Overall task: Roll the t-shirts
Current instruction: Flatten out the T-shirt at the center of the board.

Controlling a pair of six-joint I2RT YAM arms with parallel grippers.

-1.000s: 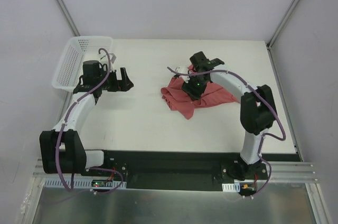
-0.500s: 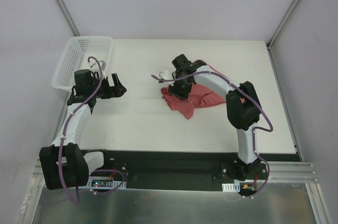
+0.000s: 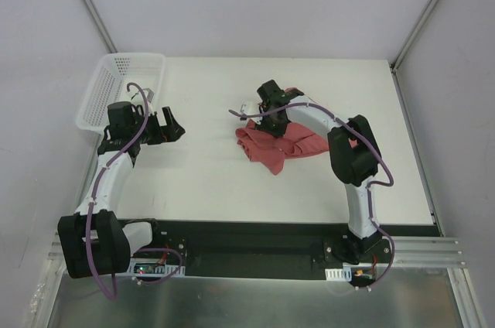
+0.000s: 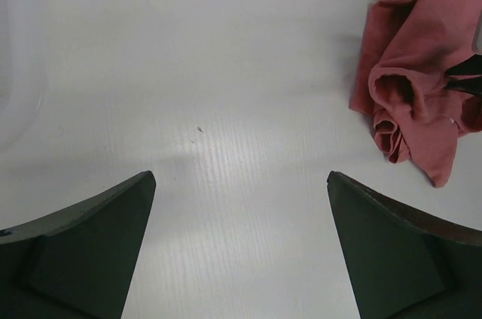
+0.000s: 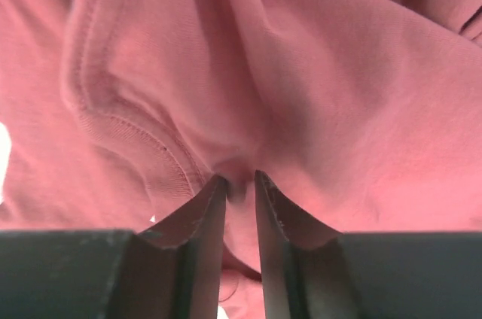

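Observation:
The salmon-red t-shirt (image 3: pixel 288 145) lies crumpled in a heap on the white table, right of centre. My right gripper (image 3: pixel 272 125) is on its far left part. In the right wrist view the right gripper (image 5: pixel 239 180) has its jaws nearly closed, pinching a raised fold of the t-shirt (image 5: pixel 316 86) between the tips. My left gripper (image 3: pixel 176 128) hovers over bare table to the left of the shirt, open and empty. In the left wrist view the left gripper (image 4: pixel 241 183) has its fingers (image 4: pixel 83 251) spread wide, and the t-shirt (image 4: pixel 418 78) lies at the upper right.
A white perforated plastic basket (image 3: pixel 116 90) stands at the table's far left corner, just behind the left arm. Metal frame posts rise at the back corners. The right arm's elbow (image 3: pixel 352 150) hangs over the shirt's right side.
The right gripper moved down onto the shirt and has nearly shut on a fold. The left gripper drew back a little to the left.

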